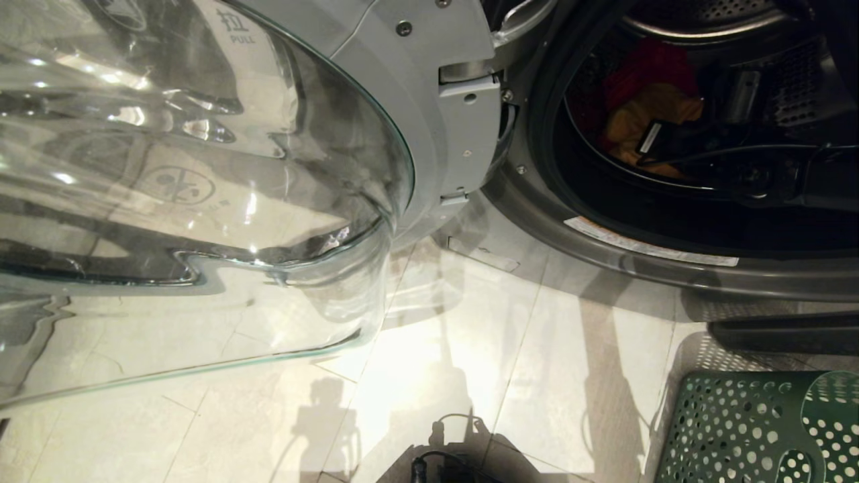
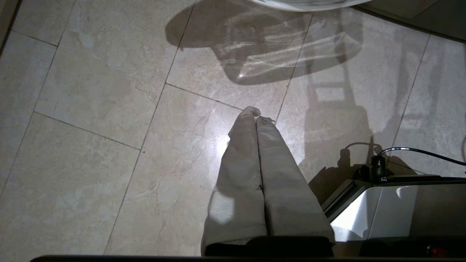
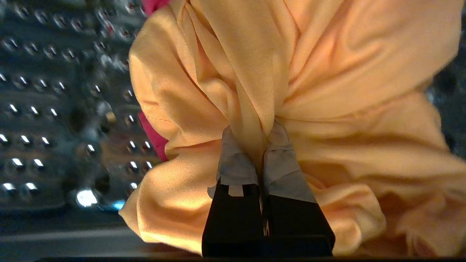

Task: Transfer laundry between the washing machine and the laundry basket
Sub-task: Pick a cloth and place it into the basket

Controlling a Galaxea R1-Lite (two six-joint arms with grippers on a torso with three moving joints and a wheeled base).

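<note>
The washing machine (image 1: 604, 251) stands with its round glass door (image 1: 201, 201) swung wide to the left. Inside the drum lie a yellow-orange garment (image 1: 637, 114) and a pink-red garment (image 1: 647, 64). My right arm reaches into the drum, and my right gripper (image 1: 647, 137) sits against the yellow-orange cloth. The right wrist view shows that gripper (image 3: 258, 136) shut on a bunched fold of the yellow-orange garment (image 3: 327, 72), with pink-red cloth (image 3: 154, 140) behind it. The green laundry basket (image 1: 738, 429) stands on the floor at the lower right. My left gripper (image 2: 256, 114) hangs shut and empty over the tiles.
The perforated drum wall (image 3: 43, 109) lies close beside the held cloth. Pale floor tiles (image 1: 436, 349) stretch between the door and the basket. My own base (image 2: 400, 211) with a black cable sits beside the left gripper.
</note>
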